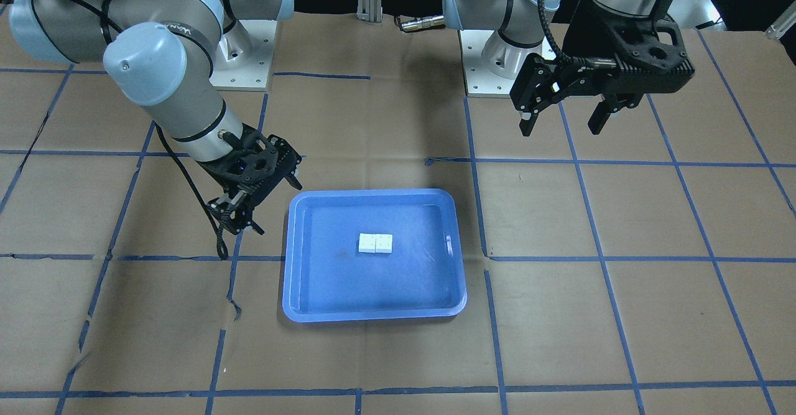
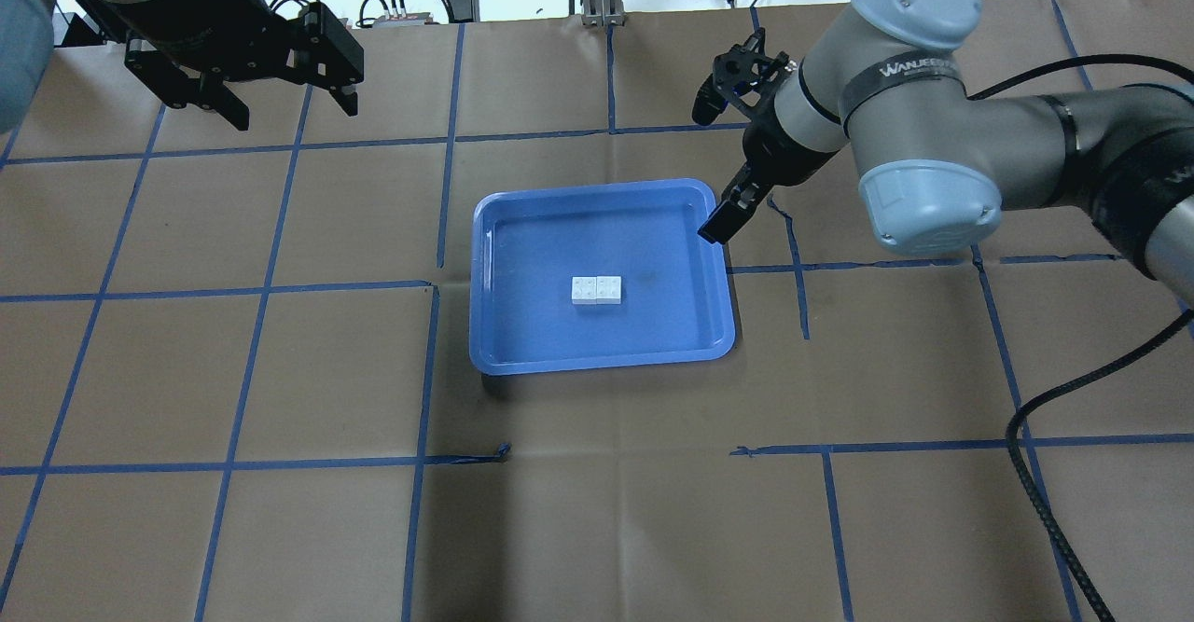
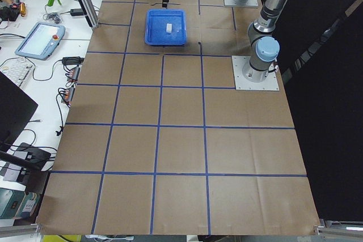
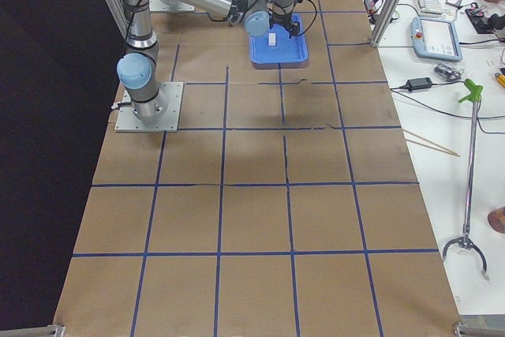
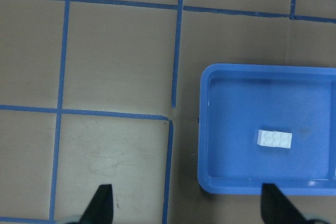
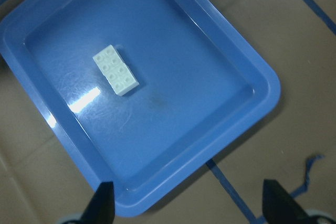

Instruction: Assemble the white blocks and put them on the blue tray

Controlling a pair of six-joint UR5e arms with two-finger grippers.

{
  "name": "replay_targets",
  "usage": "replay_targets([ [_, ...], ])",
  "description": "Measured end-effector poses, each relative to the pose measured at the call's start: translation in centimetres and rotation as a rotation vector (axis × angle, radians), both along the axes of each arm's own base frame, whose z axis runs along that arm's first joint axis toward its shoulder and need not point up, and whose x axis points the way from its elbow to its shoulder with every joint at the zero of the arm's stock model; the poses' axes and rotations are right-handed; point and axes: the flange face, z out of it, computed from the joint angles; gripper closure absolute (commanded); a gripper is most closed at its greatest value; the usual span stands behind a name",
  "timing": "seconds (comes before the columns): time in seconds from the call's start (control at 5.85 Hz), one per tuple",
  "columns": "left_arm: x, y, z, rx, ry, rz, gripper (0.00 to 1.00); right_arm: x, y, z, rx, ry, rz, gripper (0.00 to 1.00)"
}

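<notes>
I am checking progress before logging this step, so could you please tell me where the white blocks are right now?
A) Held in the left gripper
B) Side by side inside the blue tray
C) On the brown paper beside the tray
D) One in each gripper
B: the white blocks lie touching side by side on the floor of the blue tray, while the left gripper and the right gripper are open and empty.

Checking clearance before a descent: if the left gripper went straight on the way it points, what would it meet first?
Probably the brown paper table cover, beside a blue tape line. The open left gripper points down, clear of the blue plastic tray.
</notes>
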Motion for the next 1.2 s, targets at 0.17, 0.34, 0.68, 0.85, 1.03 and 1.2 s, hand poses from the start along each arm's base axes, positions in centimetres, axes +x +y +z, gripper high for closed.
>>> replay_targets([
  [0.17,0.0,0.0,0.0,0.0,-0.001,-0.001,0.01,-1.7,0.4,2.7,0.049,0.054,-0.144,0.0],
  [0.34,0.0,0.0,0.0,0.0,-0.001,-0.002,0.01,-3.3,0.4,6.0,0.108,0.105,-0.285,0.0],
  [0.68,0.0,0.0,0.0,0.0,-0.001,-0.002,0.01,-5.8,0.4,12.5,0.192,0.19,-0.52,0.0],
  [0.85,0.0,0.0,0.0,0.0,-0.001,-0.002,0.01,-7.4,0.4,15.0,0.227,0.208,-0.63,0.0],
  [1.03,0.0,0.0,0.0,0.001,-0.001,-0.003,0.01,-8.9,0.3,17.2,0.228,0.234,-0.711,0.0],
  [1.2,0.0,0.0,-0.1,0.002,-0.001,-0.003,0.01,-9.8,0.4,18.4,0.214,0.276,-0.79,0.0],
])
